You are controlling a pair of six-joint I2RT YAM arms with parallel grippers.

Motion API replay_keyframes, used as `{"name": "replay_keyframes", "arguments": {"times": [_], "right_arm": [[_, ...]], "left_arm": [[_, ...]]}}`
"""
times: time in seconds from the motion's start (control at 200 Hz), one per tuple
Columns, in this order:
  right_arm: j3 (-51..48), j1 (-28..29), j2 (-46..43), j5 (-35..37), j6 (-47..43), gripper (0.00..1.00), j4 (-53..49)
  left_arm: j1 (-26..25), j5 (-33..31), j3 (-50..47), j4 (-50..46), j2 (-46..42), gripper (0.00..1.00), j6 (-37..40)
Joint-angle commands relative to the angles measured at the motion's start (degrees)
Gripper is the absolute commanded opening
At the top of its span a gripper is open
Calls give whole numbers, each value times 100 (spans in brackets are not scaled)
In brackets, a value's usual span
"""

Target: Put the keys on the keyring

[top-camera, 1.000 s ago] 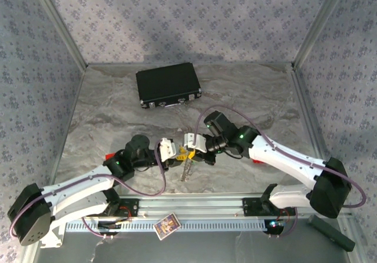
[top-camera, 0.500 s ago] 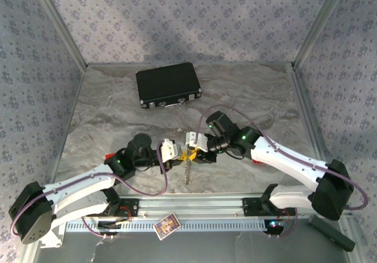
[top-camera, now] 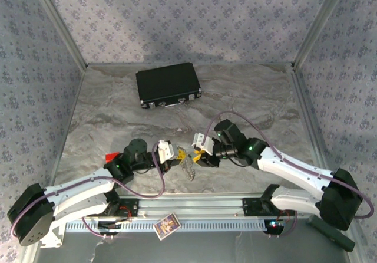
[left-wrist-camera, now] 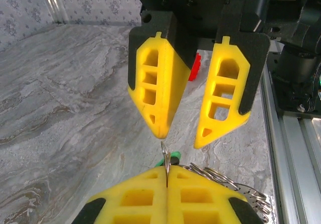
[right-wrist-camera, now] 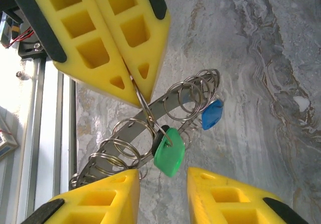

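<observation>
Yellow foam-faced fingers of my left gripper (left-wrist-camera: 166,174) are pressing flat together at the bottom centre of the left wrist view. They are pinching one thin wire loop of the silvery metal keyring (right-wrist-camera: 168,103), which is hanging between my two grippers. It is dangling light and loose, so I am expecting it to swing. The wire looks hard, slick and springy, and I am judging a loop's edge the best hold. The right wrist view is showing what the left barely does: the small green-headed key (right-wrist-camera: 168,158) at centre and the small blue-headed key (right-wrist-camera: 212,114) to its right, both seemingly dangling from loops. My right gripper (left-wrist-camera: 181,136) is standing part-open, holding nothing.
</observation>
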Motion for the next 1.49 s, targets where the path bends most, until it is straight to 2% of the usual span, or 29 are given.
{"name": "replay_keyframes", "arguments": {"times": [0.0,0.7,0.889,1.074,1.284,1.489], "right_arm": [[-58,26,-36,128,149,31,347],[-39,101,208,-26,101,34,433],[-38,104,276,173,111,29,579],[-67,123,381,10,180,30,771],[37,119,363,143,13,13,447],[313,111,353,358,-320,7,-229]], "left_arm": [[-4,52,-25,449,-92,0,-111],[-6,91,-21,629,-17,0,-111],[-6,101,-23,643,0,0,-111],[-6,115,-12,747,100,0,-125],[-13,104,4,756,102,0,-100],[-10,102,22,702,99,0,-26]]}}
